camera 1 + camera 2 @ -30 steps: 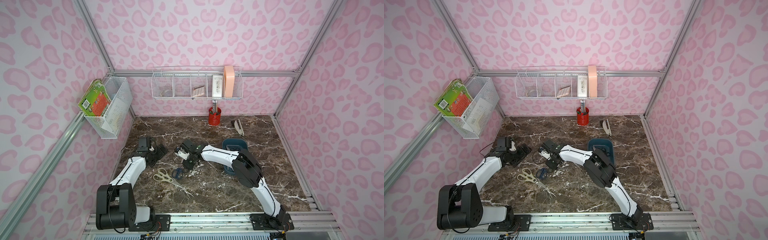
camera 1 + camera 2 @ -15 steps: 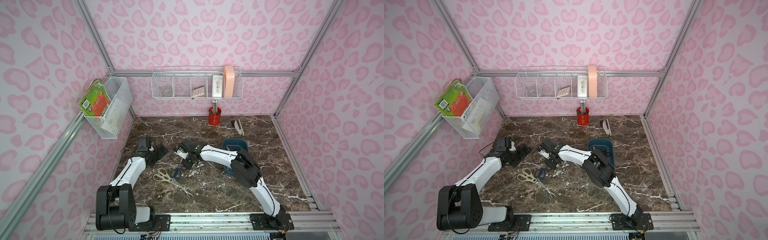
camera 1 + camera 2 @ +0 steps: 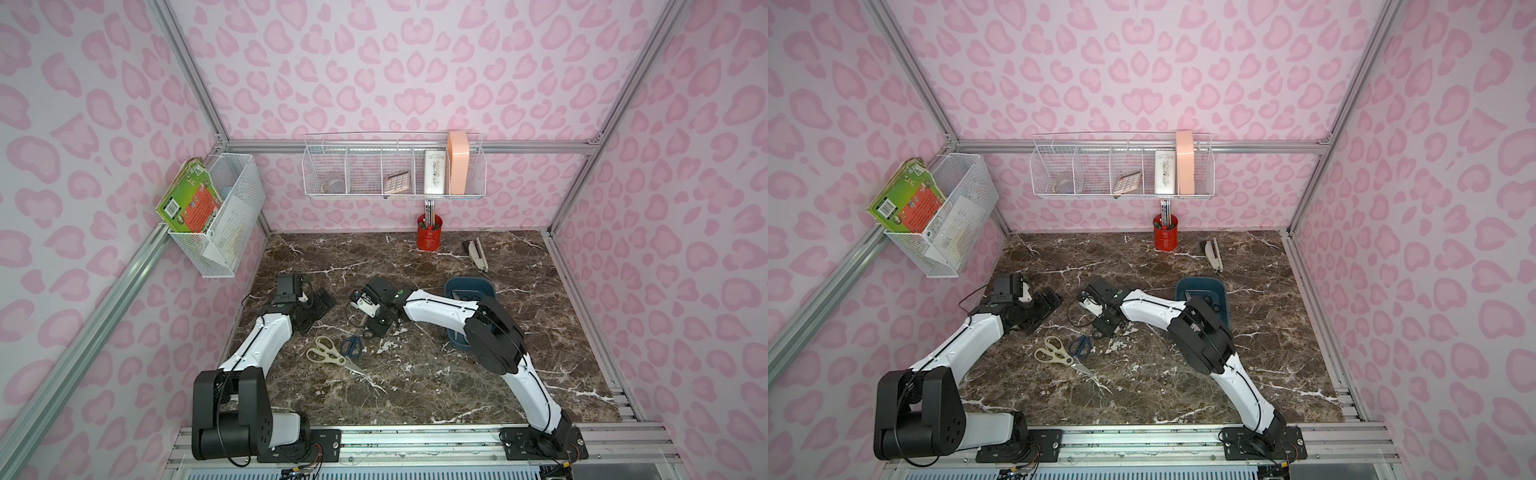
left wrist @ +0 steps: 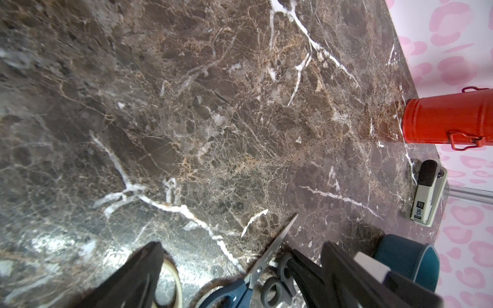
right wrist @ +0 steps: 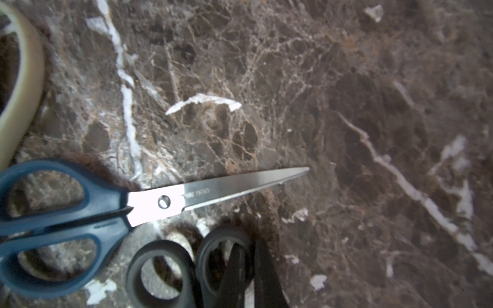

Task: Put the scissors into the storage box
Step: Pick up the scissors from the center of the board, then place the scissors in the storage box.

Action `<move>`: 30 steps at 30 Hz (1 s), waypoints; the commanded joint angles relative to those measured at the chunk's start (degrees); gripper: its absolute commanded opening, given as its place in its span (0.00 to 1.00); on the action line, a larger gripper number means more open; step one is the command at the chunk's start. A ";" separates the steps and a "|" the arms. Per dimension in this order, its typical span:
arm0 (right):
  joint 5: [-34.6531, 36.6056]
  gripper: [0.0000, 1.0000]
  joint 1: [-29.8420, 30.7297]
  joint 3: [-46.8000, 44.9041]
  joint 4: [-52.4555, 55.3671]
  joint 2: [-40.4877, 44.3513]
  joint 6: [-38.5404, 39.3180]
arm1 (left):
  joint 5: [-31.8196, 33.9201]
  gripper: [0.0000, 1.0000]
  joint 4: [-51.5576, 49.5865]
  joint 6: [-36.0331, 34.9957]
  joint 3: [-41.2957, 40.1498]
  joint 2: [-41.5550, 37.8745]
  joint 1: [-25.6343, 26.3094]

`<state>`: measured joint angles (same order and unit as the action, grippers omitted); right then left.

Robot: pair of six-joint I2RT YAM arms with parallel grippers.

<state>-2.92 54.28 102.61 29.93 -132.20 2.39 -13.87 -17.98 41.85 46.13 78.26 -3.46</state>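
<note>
Right wrist view: looks down on the right gripper (image 5: 248, 253), its fingers (image 5: 268, 280) drawn almost together and nipping the rim of one handle loop of the black-handled scissors (image 5: 193, 269), the pair lying flat on the marble table (image 5: 373, 80). Shows the navy-handled scissors (image 5: 164, 201) just beside them, blades shut, handle loops close to the black loops; contact between the two pairs impossible to judge. Catches a blurred curve of the cream-handled kitchen shears (image 5: 32, 74) at the edge of the picture. In both top views, places this cluster a little left of centre and just below the middle of the frame, with the right gripper low over the black pair, the navy pair next to the left, and the cream shears furthest left, blades pointing toward the lower right. Puts the left gripper (image 3: 319, 308) up and to the left of the cluster, apart from all three pairs, fingers spread and holding nothing. Confirms as much in the left wrist view, with one black finger (image 4: 138, 274) set far off the middle and nothing clamped. Sets the storage box (image 3: 469, 283) right of centre, partly hidden behind the right arm (image 3: 440, 309), with dark handles of more scissors (image 3: 473, 297) lying inside. Leaves the red pen cup (image 3: 430, 237) and the stapler (image 3: 476, 255) near the back wall, above the box in the frame, well apart from both grippers.
</note>
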 commanded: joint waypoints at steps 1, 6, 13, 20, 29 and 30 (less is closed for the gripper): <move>0.77 0.00 -1.05 -0.57 5.79 0.48 -1.81 | -0.79 0.97 0.38 -0.36 0.03 0.94 -0.14; -3.81 0.00 -2.48 -0.73 3.60 3.70 -3.91 | -1.71 0.97 0.84 -0.22 -0.11 1.87 -0.07; -8.55 0.00 -5.53 -1.42 1.12 8.19 -7.76 | -3.76 0.97 1.71 -0.18 0.01 3.33 -0.06; -5.49 0.00 -8.76 -1.67 0.09 13.23 -14.12 | -6.98 0.97 2.86 0.01 0.41 5.53 -0.06; 4.22 0.00 -16.59 -11.25 -1.80 23.83 -23.18 | -9.86 0.96 3.64 -0.67 0.61 6.23 -0.05; 4.53 0.00 -18.06 -13.42 -2.26 25.31 -23.52 | -10.45 0.96 3.59 -0.95 0.93 6.58 0.03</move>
<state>-2.20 38.57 92.29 28.56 -109.34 -17.69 -21.91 -14.98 41.82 46.44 84.29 -3.46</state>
